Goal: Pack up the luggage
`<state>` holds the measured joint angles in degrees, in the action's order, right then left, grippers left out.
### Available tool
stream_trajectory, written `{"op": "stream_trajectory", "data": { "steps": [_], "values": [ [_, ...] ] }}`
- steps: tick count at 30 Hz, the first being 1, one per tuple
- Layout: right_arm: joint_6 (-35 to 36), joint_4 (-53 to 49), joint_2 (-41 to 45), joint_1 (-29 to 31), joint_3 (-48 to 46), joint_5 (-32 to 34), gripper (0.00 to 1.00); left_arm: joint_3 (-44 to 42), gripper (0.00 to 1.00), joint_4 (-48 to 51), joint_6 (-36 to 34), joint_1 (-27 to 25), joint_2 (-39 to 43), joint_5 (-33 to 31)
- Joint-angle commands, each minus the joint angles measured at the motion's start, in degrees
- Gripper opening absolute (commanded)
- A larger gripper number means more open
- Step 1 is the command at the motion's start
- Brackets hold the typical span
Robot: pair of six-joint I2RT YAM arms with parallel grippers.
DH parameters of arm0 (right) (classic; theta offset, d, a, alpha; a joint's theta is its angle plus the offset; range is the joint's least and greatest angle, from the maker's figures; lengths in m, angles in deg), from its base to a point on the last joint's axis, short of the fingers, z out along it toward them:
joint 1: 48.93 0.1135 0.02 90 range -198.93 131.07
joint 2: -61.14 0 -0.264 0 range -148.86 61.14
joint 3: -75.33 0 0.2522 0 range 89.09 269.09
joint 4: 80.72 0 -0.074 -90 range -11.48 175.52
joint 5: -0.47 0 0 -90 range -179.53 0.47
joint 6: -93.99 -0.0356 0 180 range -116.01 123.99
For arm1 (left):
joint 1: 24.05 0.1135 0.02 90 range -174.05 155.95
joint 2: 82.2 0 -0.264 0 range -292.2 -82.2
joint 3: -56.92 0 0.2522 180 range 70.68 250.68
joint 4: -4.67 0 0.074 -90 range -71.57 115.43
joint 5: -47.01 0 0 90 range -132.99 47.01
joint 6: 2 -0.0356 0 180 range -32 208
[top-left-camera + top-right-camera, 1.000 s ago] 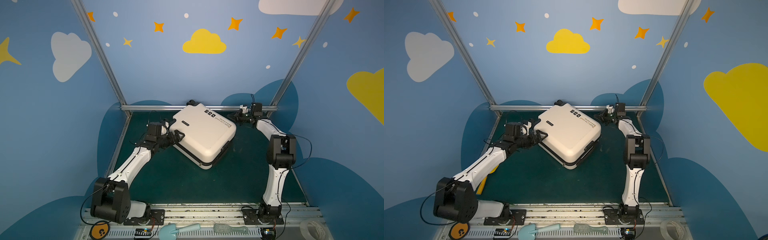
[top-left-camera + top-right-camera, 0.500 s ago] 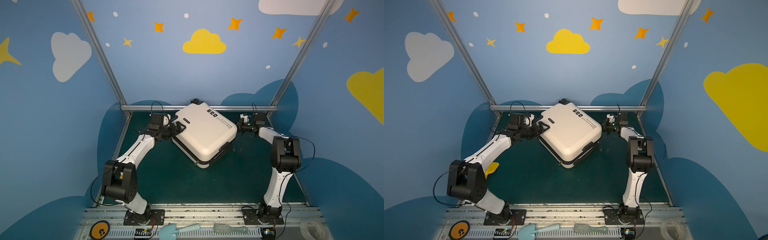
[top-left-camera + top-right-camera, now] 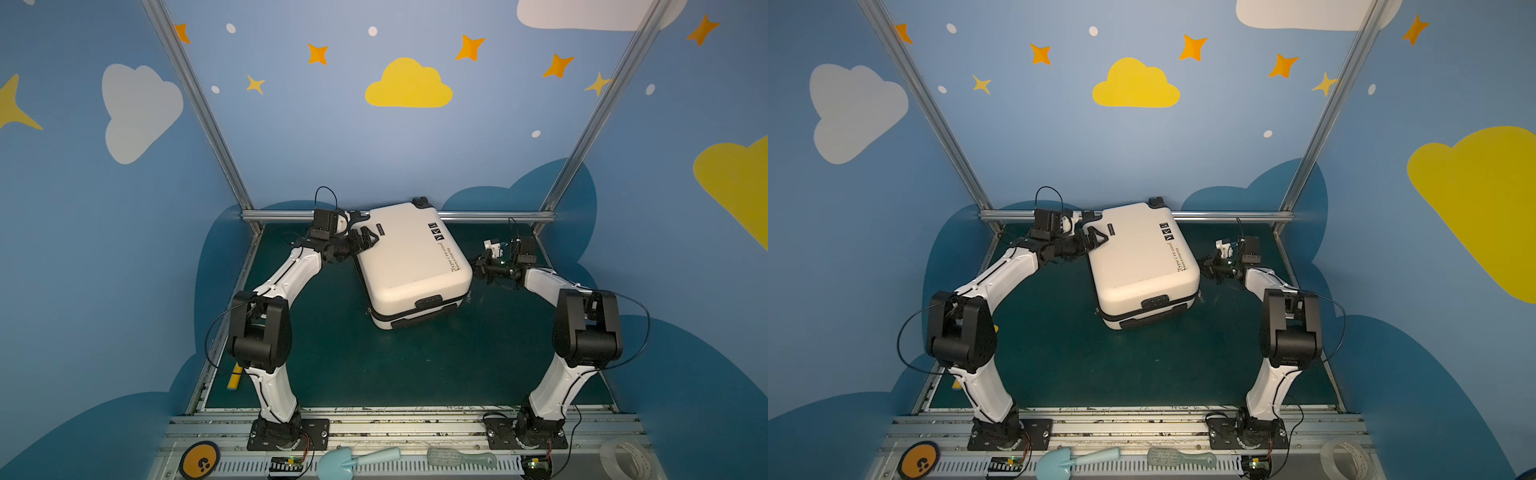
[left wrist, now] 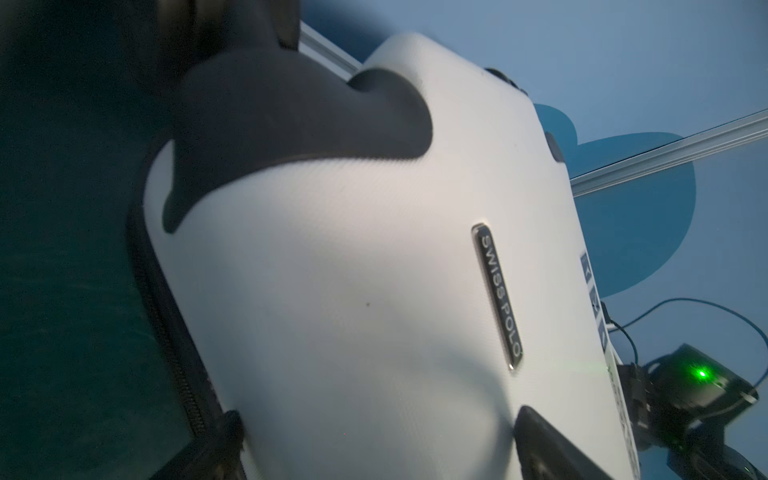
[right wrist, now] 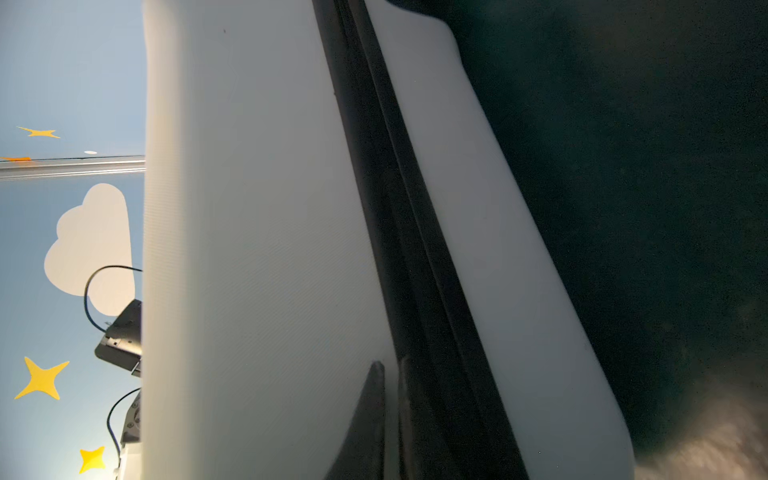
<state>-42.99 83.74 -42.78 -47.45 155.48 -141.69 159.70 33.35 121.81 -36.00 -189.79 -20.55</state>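
- left gripper point(image 3: 368, 240) spread wide, fingers resting on the luggage point(image 3: 409, 259) corner right in front of it
- right gripper point(image 3: 477, 268) pressed together at the zipper seam point(image 5: 399, 249) ahead of it, can't tell if it's pinching a pull
- I'd brace with left and zip slowly
- green mat point(image 3: 415, 365) is flat, back rail point(image 3: 498, 216) is just beyond both grippers, tight there

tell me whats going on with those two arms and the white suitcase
Two robot arms flank the white luggage, which lies on the green mat and looks closed. The left end effector is open, its jaws spread over the shell's corner near the brand plate. The right end effector is shut, its tips at the black zipper seam on the opposite side. Whether it pinches anything there cannot be seen.
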Motion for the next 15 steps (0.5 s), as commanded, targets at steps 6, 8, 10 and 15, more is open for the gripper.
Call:
{"op": "stream_trajectory", "data": {
  "steps": [6,8,10,15],
  "values": [
    [5.3,-9.1,6.8,1.6,-2.6,-2.6,0.12,12.0,1.00,-1.6,0.6,-5.2,-9.9,10.1],
    [6.6,-11.2,7.9,0.4,-2.7,-1.9,0.14,14.2,1.00,-0.6,0.2,-5.3,-11.0,10.0],
    [7.7,-13.1,9.2,-0.7,-3.0,-0.7,0.16,15.5,1.00,0.4,-0.5,-5.1,-11.2,9.7],
    [9.6,-16.7,14.3,-3.2,-4.8,2.6,0.33,15.8,1.00,1.5,-1.4,-3.2,-9.2,9.6]
  ]
}}
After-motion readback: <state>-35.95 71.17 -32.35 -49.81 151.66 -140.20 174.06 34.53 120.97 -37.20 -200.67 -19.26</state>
